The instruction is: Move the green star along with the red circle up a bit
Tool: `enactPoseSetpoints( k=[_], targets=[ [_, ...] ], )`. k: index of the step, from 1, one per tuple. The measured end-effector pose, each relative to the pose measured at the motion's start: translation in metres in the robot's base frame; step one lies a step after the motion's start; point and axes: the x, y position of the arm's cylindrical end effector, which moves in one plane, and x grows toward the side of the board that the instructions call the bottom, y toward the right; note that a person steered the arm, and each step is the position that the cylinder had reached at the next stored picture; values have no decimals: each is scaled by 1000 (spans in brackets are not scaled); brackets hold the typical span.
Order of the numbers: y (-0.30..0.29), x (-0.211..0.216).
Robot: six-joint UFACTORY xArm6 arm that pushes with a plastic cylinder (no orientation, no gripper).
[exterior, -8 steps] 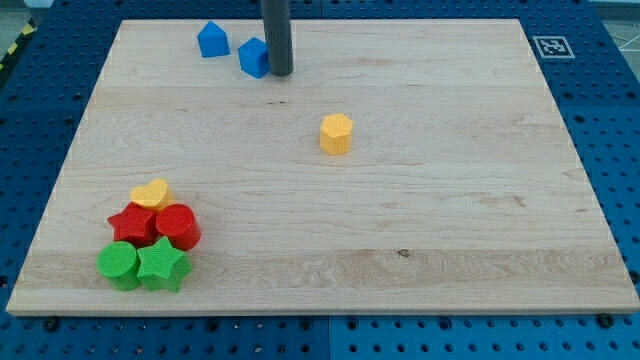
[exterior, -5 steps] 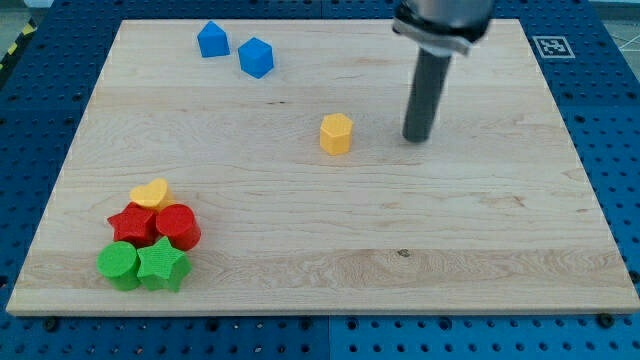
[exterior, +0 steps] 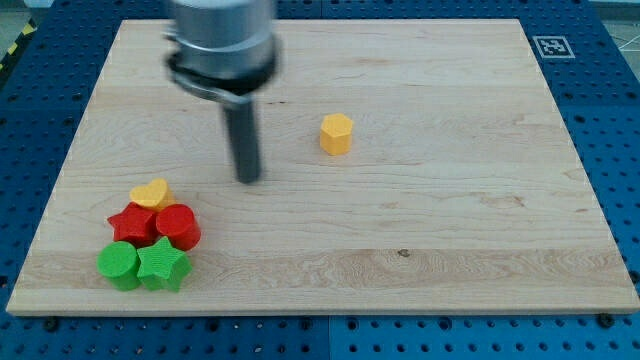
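Note:
The green star lies near the view's bottom left of the wooden board. The red circle touches it just above. A red star, a green circle and a yellow heart crowd the same cluster. My tip rests on the board to the upper right of the cluster, apart from every block. The arm's body hides the board's upper left, so the two blue blocks do not show.
A yellow hexagon block sits near the board's middle, to the right of the rod. A tag marker is at the board's top right corner. A blue perforated table surrounds the board.
My tip swung from the top by the blue blocks to the right of the yellow hexagon, then back left and down toward the cluster. No block has moved.

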Motion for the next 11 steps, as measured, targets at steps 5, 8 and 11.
enactPoseSetpoints(
  k=[5, 8, 11],
  targets=[
    [-174, 153],
    [-30, 133],
    [-20, 98]
  ],
)
